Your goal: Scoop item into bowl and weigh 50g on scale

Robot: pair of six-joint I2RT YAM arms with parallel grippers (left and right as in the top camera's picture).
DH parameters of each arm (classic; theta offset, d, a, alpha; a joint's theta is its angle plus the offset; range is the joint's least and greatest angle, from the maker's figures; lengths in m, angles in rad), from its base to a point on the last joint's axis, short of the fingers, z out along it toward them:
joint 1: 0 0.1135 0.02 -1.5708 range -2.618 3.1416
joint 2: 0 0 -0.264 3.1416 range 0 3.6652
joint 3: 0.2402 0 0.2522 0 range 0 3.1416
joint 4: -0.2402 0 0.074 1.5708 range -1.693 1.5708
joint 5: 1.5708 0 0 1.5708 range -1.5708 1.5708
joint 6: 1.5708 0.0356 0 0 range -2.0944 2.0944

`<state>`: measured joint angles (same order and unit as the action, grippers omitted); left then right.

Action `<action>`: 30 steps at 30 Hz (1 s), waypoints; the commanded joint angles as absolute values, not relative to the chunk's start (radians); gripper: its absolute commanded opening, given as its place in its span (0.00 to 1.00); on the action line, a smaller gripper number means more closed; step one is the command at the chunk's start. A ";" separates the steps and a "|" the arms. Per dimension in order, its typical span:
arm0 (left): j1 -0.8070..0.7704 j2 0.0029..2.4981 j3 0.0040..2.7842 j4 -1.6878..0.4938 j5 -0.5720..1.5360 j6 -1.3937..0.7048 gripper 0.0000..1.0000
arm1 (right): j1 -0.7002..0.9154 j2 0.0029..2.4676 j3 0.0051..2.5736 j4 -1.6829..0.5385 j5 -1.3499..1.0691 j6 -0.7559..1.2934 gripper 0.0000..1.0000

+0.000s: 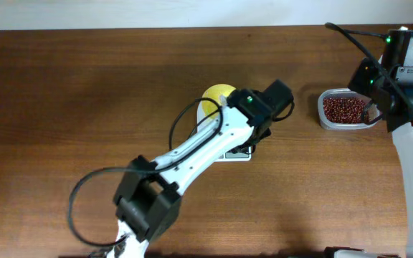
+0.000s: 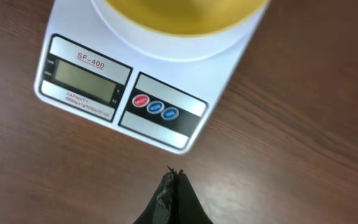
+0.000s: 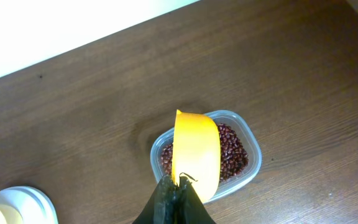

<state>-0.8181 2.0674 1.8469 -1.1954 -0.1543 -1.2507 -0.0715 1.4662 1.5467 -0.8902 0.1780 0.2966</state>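
**Beans** [image 3: 234, 152]: loose dark red-brown heap, all in clear tub [image 3: 258, 155] at far right of table [image 2: 303, 137], well apart from the weighing spot. None seen elsewhere.

**Scoop** [image 3: 196, 149]: yellow, poised over tub w/ its head above the beans. Handle end pinched in R gripper [image 3: 178, 182], jaws closed on it. Can't tell if it carries a load. Prob. held there ready for a dip.

**Bowl** [image 2: 185, 18]: pale yellow, sits on scale platform, so whatever goes in gets weighed direct. The part in view shows no beans.

**Scale** [image 2: 79, 31]: white, mid-table, front panel facing L arm. Display [image 2: 82, 82] looks blank, no digits readable. Red + two blue buttons [image 2: 156, 107] just beside it.

**L gripper** [image 2: 173, 177]: jaws fully closed, tips together, nothing held. Near scale's front edge, roughly in line w/ buttons, not touching. Closed tips make a single poking point, so likely set up to press on/tare before filling.

**Status (est.)**: early; scale apparently not live, bowl unfilled, 50 g to go.
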 commanded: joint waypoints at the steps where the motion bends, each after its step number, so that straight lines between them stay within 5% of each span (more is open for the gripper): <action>1: -0.822 2.126 1.844 -1.200 -0.163 -1.289 0.00 | -0.075 1.462 1.549 -0.893 0.168 0.307 0.04; 5: -0.822 2.136 1.843 -1.226 -0.302 -1.359 0.00 | -0.075 1.462 1.549 -0.894 0.167 0.307 0.04; 30: -0.822 2.145 1.634 -1.033 -0.330 -1.418 0.00 | -0.075 1.462 1.549 -0.902 0.168 0.307 0.04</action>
